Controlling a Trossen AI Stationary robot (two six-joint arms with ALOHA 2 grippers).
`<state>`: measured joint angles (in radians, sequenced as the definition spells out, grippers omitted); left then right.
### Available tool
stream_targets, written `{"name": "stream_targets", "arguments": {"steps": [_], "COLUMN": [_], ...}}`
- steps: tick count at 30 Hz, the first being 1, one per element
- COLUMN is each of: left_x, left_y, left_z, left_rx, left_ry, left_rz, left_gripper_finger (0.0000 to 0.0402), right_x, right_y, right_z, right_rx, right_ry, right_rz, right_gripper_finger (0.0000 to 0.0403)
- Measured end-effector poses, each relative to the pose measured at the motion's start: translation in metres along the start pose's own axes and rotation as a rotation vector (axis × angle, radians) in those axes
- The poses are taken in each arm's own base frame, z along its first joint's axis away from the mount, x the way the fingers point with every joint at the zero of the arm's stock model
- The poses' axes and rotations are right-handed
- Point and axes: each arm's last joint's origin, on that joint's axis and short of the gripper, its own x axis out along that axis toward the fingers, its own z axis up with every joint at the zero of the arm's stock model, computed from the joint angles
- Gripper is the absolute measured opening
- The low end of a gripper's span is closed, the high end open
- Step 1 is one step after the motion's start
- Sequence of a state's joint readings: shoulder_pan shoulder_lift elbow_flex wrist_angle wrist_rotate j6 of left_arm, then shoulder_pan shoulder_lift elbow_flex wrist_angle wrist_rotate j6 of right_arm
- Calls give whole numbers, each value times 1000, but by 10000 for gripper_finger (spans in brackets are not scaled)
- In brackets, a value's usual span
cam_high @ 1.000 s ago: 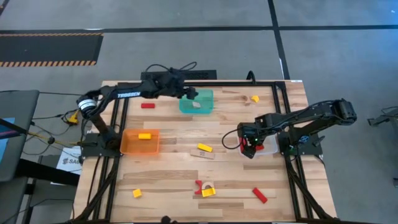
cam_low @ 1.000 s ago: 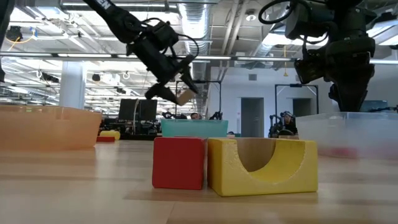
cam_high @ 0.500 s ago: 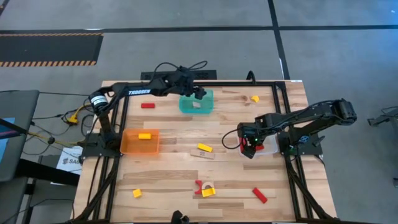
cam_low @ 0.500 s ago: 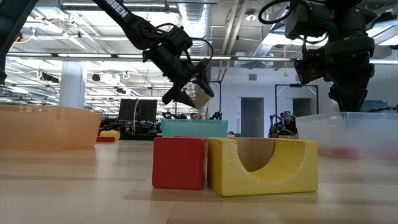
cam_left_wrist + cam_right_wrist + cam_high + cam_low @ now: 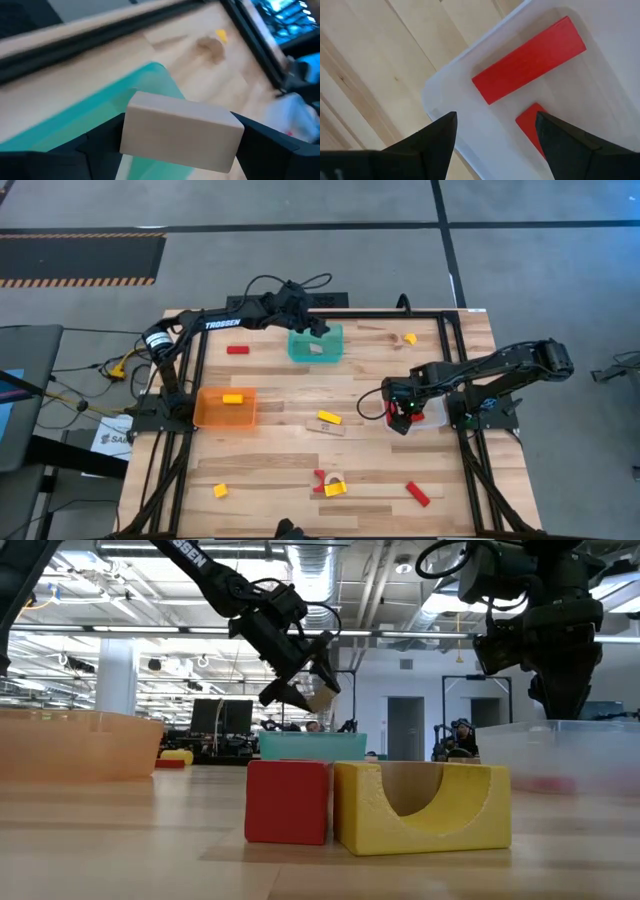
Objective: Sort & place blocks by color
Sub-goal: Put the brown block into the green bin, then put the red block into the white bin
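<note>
My left gripper (image 5: pixel 318 330) hangs over the teal bin (image 5: pixel 296 350) at the table's far middle, shut on a tan wooden block (image 5: pixel 180 130). The low view shows that gripper (image 5: pixel 318 690) and block well above the teal bin (image 5: pixel 312 745). My right gripper (image 5: pixel 403 418) stands open above the clear bin (image 5: pixel 432 418) at the right. A red bar (image 5: pixel 530 60) and another red block (image 5: pixel 532 122) lie on that bin's floor. A yellow block (image 5: pixel 233 398) lies in the orange bin (image 5: pixel 205 410). My left gripper pinches the tan block between its two fingers, which bear on the block's two short ends (image 5: pixel 131 135). The fingers slant downward from the table's left side. The block lies crosswise between them, lifted clear above the teal bin (image 5: pixel 100 115).
Loose blocks lie on the wood: a red one (image 5: pixel 237 350) at far left, yellow (image 5: pixel 329 418) and tan (image 5: pixel 325 428) mid-table, a red and yellow group (image 5: pixel 330 483) near the front, yellow (image 5: pixel 220 491), red (image 5: pixel 417 494), and one at far right (image 5: pixel 409 338).
My left gripper has carried the tan block toward the table's right edge along the far side. It now hangs over the teal bin, with the block still between the fingers. The right arm has kept still.
</note>
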<state>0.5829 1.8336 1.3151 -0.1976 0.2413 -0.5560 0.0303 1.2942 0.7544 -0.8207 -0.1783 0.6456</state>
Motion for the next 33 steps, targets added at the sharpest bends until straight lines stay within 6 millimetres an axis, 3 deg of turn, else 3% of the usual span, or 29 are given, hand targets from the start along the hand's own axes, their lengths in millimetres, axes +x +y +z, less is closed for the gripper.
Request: {"name": "stream_targets", "arguments": {"steps": [22,28,33], "left_x": [-1,-17,-45], "left_y": [2,20,30], "left_z": [3,7,6], "left_rx": [21,38,120], "left_ry": [-31,49,145], "left_rz": [25,55,115], "left_gripper_finger": [314,297,272], "right_x": [0,0,-11], "right_y": [1,1,4], "right_z": [2,2,6], "right_rx": [-22,-22,-17], "right_ry": [-20,-19,-14], "right_rz": [15,16,7], "right_gripper_finger": [292,292,292]}}
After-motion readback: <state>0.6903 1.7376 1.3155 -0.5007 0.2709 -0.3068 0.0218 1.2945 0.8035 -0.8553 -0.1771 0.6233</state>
